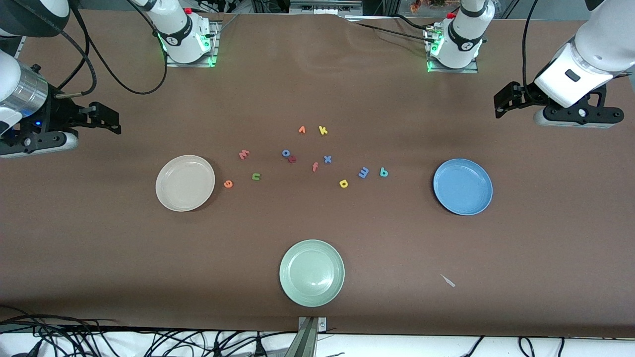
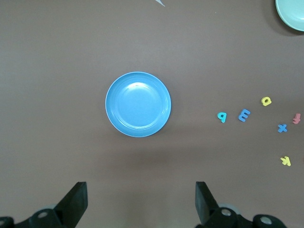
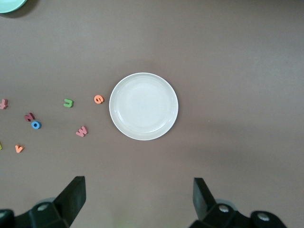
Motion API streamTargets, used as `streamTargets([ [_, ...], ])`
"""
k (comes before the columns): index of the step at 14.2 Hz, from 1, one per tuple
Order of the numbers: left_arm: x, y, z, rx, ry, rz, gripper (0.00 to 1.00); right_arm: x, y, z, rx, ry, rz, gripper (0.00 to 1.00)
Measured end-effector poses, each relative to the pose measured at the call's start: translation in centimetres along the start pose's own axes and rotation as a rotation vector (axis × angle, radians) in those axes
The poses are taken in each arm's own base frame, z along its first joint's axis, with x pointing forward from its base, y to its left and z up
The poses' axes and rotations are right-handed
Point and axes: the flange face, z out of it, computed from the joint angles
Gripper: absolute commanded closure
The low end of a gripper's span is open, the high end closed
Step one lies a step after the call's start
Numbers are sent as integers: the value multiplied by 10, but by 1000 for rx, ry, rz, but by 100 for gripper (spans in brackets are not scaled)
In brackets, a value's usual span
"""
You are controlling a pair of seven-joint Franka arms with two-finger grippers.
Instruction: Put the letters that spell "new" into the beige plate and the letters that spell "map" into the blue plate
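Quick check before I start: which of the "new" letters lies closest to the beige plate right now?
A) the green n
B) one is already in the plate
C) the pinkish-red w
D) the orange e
D: the orange e lies on the table just beside the rim of the beige plate, with the green n and pinkish-red w farther from it.

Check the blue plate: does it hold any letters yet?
Empty. The blue plate shows only its bare inside; the m, a and p lie on the table beside it.
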Motion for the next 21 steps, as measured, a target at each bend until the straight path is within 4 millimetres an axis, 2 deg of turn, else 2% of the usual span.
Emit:
streamTargets([
  [16, -2, -1, -3, 1, -11, 8, 0, 1, -7, 5, 2, -8, -13, 0],
  [21, -2, -1, -2, 1, -12, 9, 0, 3, -34, 8, 0, -4, -33, 0],
])
